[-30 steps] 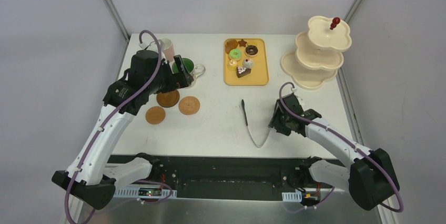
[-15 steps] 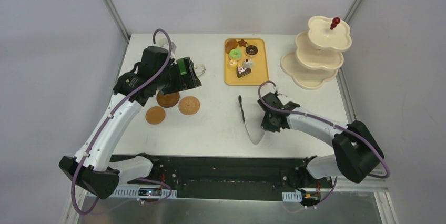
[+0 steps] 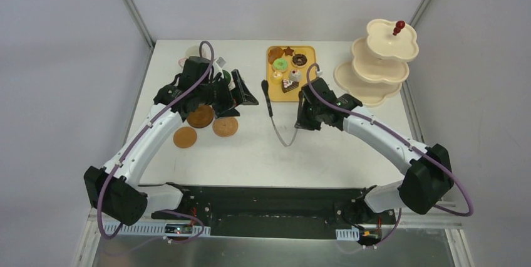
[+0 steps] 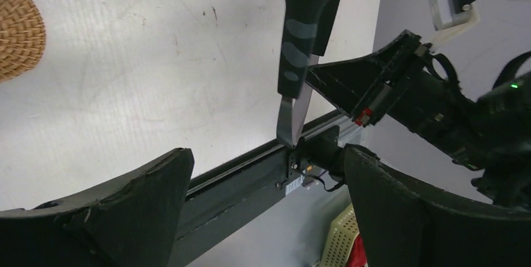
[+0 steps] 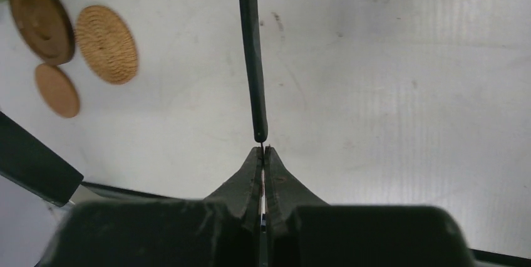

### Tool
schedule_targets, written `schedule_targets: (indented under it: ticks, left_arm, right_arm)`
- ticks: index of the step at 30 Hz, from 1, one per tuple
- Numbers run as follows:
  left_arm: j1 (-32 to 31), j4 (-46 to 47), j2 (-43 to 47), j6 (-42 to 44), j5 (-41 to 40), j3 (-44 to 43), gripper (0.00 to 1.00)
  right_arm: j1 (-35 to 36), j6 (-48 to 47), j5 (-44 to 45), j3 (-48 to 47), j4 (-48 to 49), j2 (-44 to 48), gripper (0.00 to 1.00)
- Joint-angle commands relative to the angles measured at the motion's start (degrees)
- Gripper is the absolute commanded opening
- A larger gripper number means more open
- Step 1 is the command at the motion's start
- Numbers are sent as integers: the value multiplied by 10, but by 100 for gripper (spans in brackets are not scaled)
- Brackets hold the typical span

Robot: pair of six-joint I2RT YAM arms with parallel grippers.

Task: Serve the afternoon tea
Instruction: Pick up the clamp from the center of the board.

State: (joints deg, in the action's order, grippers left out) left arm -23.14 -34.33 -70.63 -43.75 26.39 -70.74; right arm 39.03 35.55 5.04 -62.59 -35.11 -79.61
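Top external view: left gripper (image 4: 266, 154) gaping wide, hovering at upper left beside mugs (image 3: 190, 52) and above coasters (image 3: 225, 126). Mugs probably rigid, breakable, so rim being the safest hold. Centre: right gripper (image 5: 263, 149) pinching black tongs (image 3: 270, 101), arm stretching left. Toy pastries (image 3: 280, 64) sitting on yellow tray (image 3: 270, 96), upper centre, likely light. Stand (image 3: 376, 69) sitting upper right.

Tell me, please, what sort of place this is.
Probably a robotics lab cell: a left arm and right arm bolted to a white table, plain grey walls, and toy pastries on a tray as props.
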Motion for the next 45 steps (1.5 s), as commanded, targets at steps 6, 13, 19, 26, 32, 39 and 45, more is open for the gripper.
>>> schedule_targets:
  ticks: [6,13,19,26,32,39,45]
  left_arm:
    - [6,75,3,-74,-9,29,79]
    - [6,57,17,-65,-50,25,69]
    - [6,60,25,-77,-60,34,62]
    - [6,59,32,-95,-72,31,18]
    - [8,75,41,-136,-77,39,0]
    - [9,79,34,-164,-76,31,0]
    - [9,82,36,-181,-62,42,0]
  right_arm:
    - [46,-20,-81,-171,-78,-65,0]
    - [75,2,-62,-220,-92,-78,0]
    - [99,4,-22,-263,-116,-105,0]
    - [112,-3,-17,-307,-138,-121,17]
    - [113,13,-12,-314,-135,-104,62]
    - [149,-10,13,-181,69,0,100]
    - [154,-46,-19,-137,155,44,100]
